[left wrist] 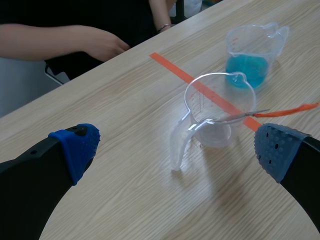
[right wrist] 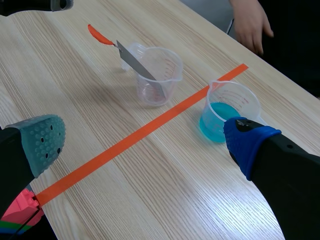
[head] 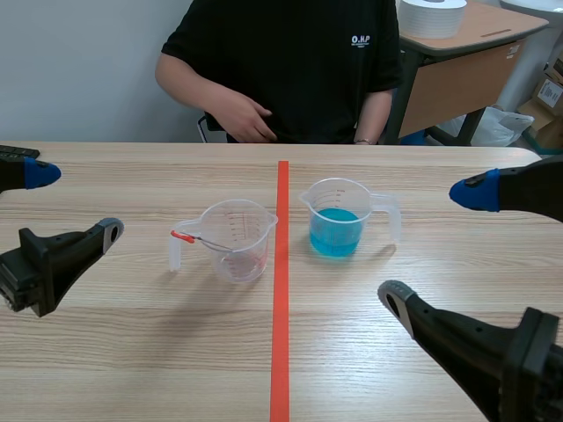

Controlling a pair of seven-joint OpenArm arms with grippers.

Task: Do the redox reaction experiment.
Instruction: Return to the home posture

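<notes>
Two clear plastic measuring cups stand mid-table. The one left of the tape, an empty cup [head: 235,239] [left wrist: 216,110] [right wrist: 156,75], holds a metal blade with an orange-red handle [head: 183,236] [left wrist: 292,110] [right wrist: 99,35] leaning on its rim. The other cup [head: 340,217] [left wrist: 252,49] [right wrist: 231,109], right of the tape, holds blue liquid. My left gripper [head: 66,202] [left wrist: 175,145] is open, well to the left of the empty cup. My right gripper [head: 435,246] [right wrist: 145,135] is open too, nearer than the blue cup, and holds nothing.
A person in a black shirt [head: 290,61] sits across the table, one hand [head: 242,114] near its far edge. An orange-red tape line [head: 281,290] runs down the middle of the table. A desk [head: 475,44] stands behind at the right.
</notes>
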